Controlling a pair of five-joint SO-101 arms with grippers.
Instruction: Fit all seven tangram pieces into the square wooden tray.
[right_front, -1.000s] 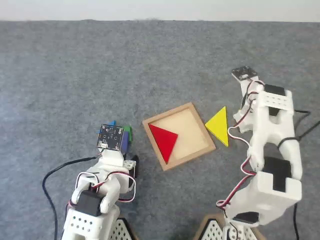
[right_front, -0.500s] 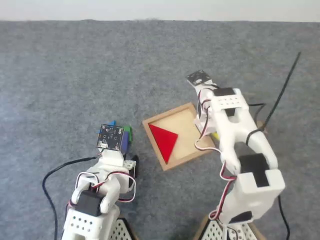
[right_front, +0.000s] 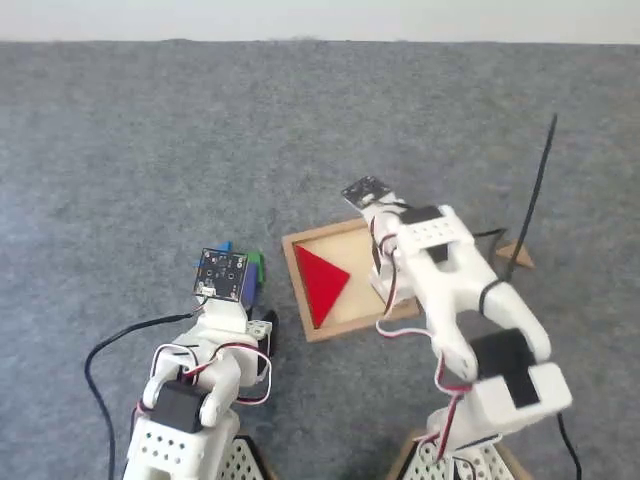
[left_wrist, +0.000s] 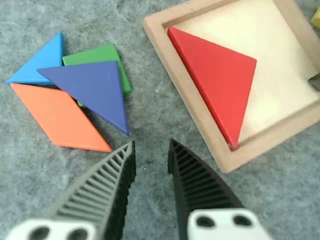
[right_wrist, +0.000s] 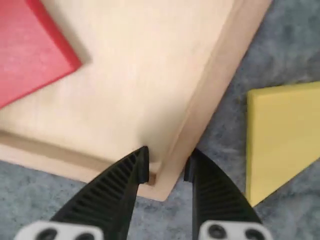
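Currently: right gripper (right_wrist: 167, 159) clamped on corner rim of square wooden tray (right_front: 294, 285), one finger inside, one outside. Red triangle (right_front: 322, 280) seated in tray; yellow triangle (right_wrist: 280, 135) just beside it. Left gripper (left_wrist: 151, 147) parted, empty, near orange parallelogram (left_wrist: 60, 117). Likely step: positioning tray. Next: release rim, fetch yellow triangle.

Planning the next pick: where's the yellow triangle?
Right wrist view: the yellow triangle lies on the grey mat just outside the wooden tray's corner, beside the right gripper.

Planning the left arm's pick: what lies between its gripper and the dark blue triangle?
Left wrist view: bare grey mat between left gripper and dark blue triangle.
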